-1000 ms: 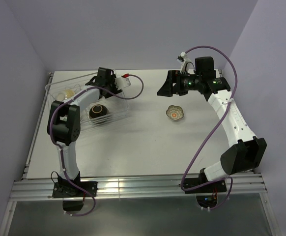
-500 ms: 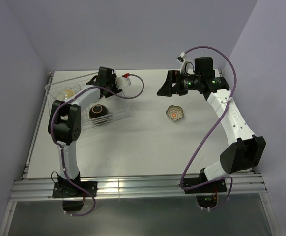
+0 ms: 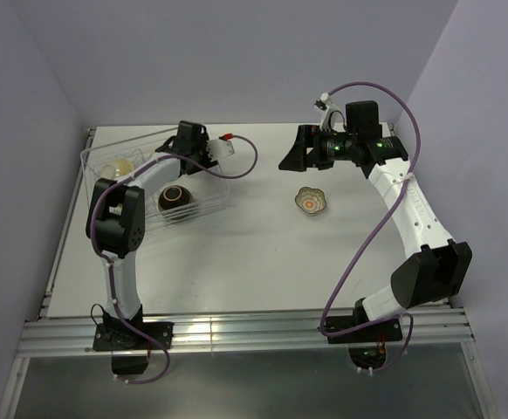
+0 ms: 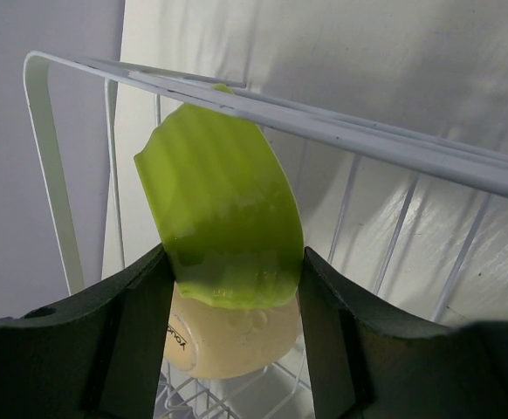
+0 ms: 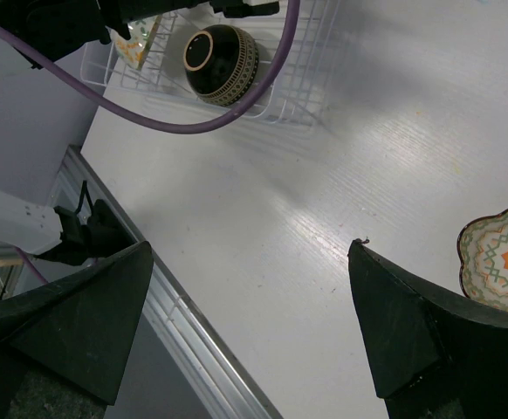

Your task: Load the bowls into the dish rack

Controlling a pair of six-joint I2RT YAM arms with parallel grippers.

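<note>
Over on the left side of the worktop [image 3: 236, 262] sits the dish rack [image 3: 223, 194], a clear wire basket with raised sides. In its far left end I can make out a pale, tan-looking bowl [image 3: 123, 163], though from above it is small and hard to read. The left arm reaches over the far side of the rack, and its left hand [image 3: 177, 144] is down among the wires. Its own camera shows the hand [image 4: 232, 297] closed on the lime-green bowl [image 4: 223, 218], one dark finger [image 4: 140, 323] pressed on each side of it. The green bowl stands tilted on edge inside the rack, its upper lip just behind the rack's top rim wire [image 4: 324, 127]. A cream bowl [image 4: 228, 336] lies right under it, turned so its printed base shows; whether the two touch I cannot tell. Nearer the front of the rack, the dark brown glossy bowl [image 3: 175, 197] rests tipped over, its base facing up [image 5: 222, 52]. Across a bare stretch of worktop, the right hand [image 3: 291, 157] hangs in the air, well apart from the rack. Its fingers [image 5: 79, 323] are spread wide with nothing between them. Just right of it and nearer the arm bases, the small scalloped patterned bowl [image 3: 311, 201] sits upright on the worktop, outside the rack.
</note>
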